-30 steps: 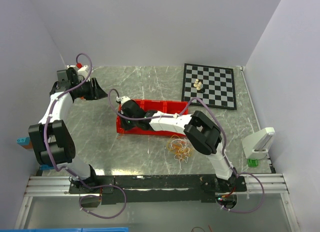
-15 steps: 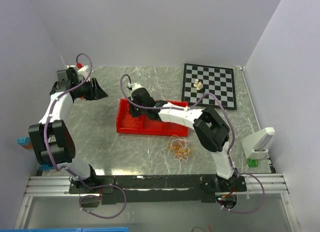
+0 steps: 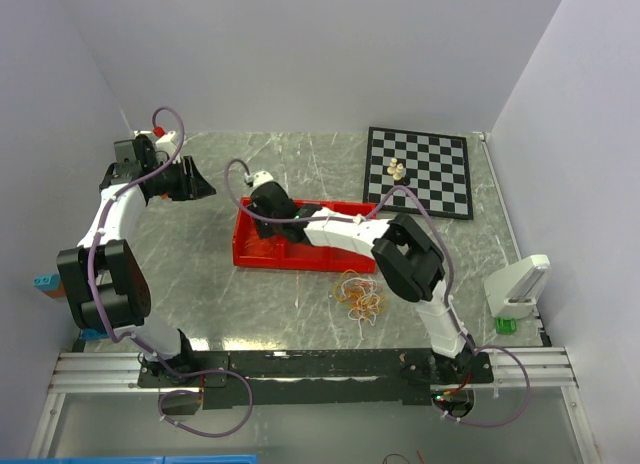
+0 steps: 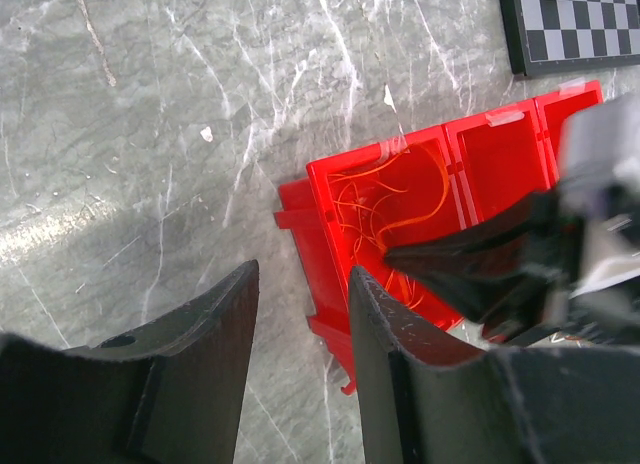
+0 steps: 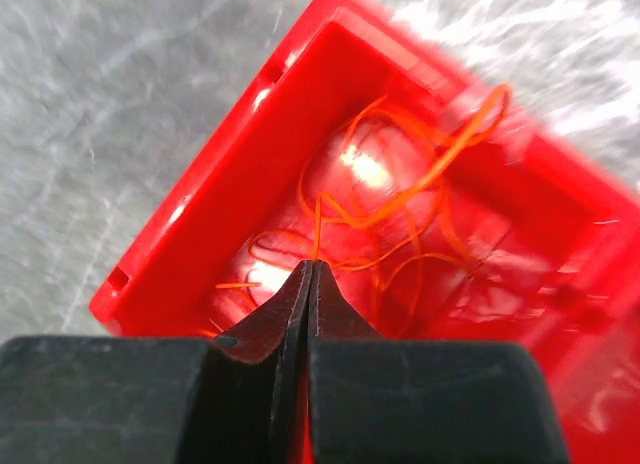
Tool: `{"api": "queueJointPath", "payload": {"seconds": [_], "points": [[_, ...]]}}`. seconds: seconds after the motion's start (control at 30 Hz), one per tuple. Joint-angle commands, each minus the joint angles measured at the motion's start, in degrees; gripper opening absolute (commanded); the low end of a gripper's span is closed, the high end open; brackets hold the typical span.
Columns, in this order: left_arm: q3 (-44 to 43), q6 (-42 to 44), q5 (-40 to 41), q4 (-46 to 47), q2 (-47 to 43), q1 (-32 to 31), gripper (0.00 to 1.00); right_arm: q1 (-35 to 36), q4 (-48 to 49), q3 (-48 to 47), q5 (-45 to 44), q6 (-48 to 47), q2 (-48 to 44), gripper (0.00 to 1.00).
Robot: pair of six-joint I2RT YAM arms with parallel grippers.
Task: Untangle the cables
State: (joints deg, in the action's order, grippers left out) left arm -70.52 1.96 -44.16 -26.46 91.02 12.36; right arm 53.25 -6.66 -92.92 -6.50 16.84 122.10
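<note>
A clump of tangled yellow, orange and white cables point(image 3: 360, 296) lies on the table in front of the red bin point(image 3: 345, 216). Loose orange cables point(image 5: 400, 204) lie in the bin's left compartment, also in the left wrist view point(image 4: 385, 194). My right gripper point(image 5: 311, 267) hangs over that compartment point(image 3: 262, 227), shut on a thin orange cable point(image 5: 317, 229) that runs up from its tips. My left gripper point(image 4: 300, 284) is open and empty, above the table to the left of the bin point(image 3: 200, 184).
A chessboard point(image 3: 420, 170) with small pale pieces point(image 3: 397, 169) lies at the back right. A white device point(image 3: 516, 286) and a green block point(image 3: 506, 325) sit at the right edge. Blue and orange blocks point(image 3: 45, 283) sit at the left edge.
My right gripper has swung from the bin's left end toward the back and is still over the left compartment. The bin has stayed in place. The left arm has stayed still.
</note>
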Motion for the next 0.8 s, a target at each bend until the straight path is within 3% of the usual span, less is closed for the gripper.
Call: {"api": "queueJointPath", "payload": {"seconds": [0.0,0.5,0.63,0.77], "points": [[-0.93,0.86,-2.24,-0.08,-0.14,0.38,0.47,2.03,-1.96,-3.75,-1.15,-0.41,2.26,0.0],[-1.46,0.94,-2.51,-1.05,-1.29,0.38,0.47,2.56,-6.97,-6.04,-1.5,3.9,5.08,0.01],[-2.25,1.12,-2.25,-1.66,-1.29,0.38,0.47,2.21,-6.7,-4.37,0.0,4.87,0.6,0.32],[-3.04,1.12,-2.16,-2.02,-1.46,0.47,0.47,2.2,-7.58,-2.97,-0.26,6.18,-3.88,0.48]]}}
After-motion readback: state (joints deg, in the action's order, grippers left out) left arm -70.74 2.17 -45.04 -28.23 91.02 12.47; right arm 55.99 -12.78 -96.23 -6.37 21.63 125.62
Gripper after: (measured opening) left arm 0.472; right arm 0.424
